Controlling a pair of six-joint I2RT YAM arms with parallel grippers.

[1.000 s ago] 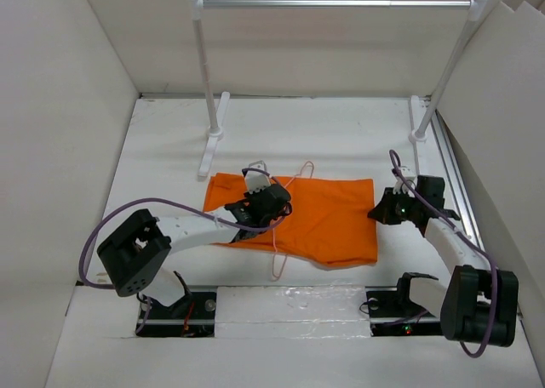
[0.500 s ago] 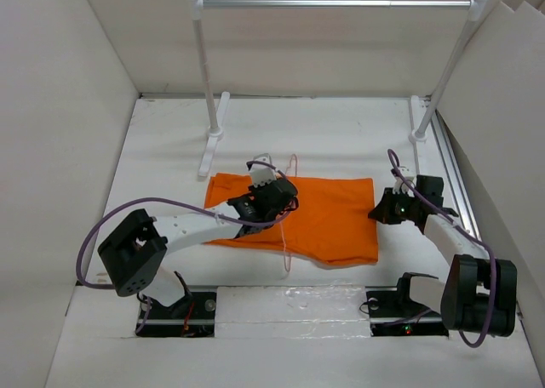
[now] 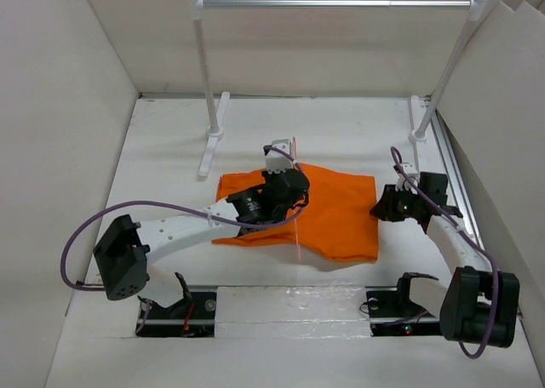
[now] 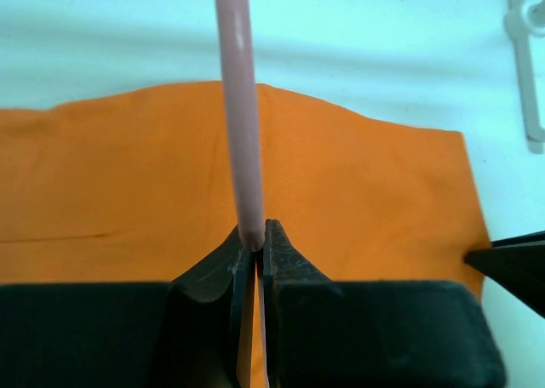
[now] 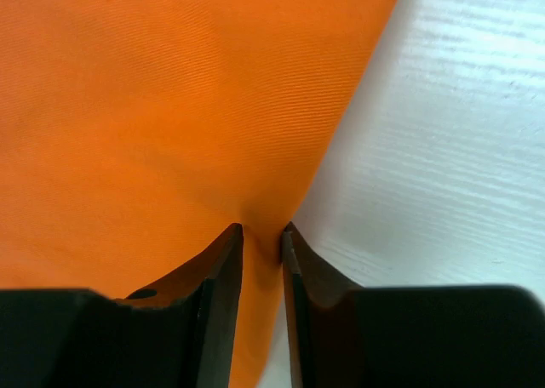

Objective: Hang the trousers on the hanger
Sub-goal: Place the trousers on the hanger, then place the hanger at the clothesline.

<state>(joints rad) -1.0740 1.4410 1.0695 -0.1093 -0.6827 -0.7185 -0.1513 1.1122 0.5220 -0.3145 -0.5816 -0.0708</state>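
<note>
Now hanger [image 4: 238, 107] being swung up edge-on above trousers [image 3: 341, 213] by left gripper [image 4: 253, 235], jaws pressed together on its wire; earlier it was lying flat, triangle spread. Left arm being reached further toward rail [image 3: 341, 3]. Trousers being lifted at the middle by hanger's bar, already threaded. Right gripper [image 5: 261, 231] jaws being eased slightly apart around right trouser edge; grip cannot be told. Threading judged done.

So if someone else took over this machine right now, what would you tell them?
Left hand: shut on the hanger, holding it over the trousers.
Right hand: at the trousers' right edge, cloth between slightly parted jaws; grip unclear.
Trousers' middle is raised off the table by the hanger.
Done: hanger grasped, trousers threaded.
Left: finish lifting the trousers on the hanger.
</note>
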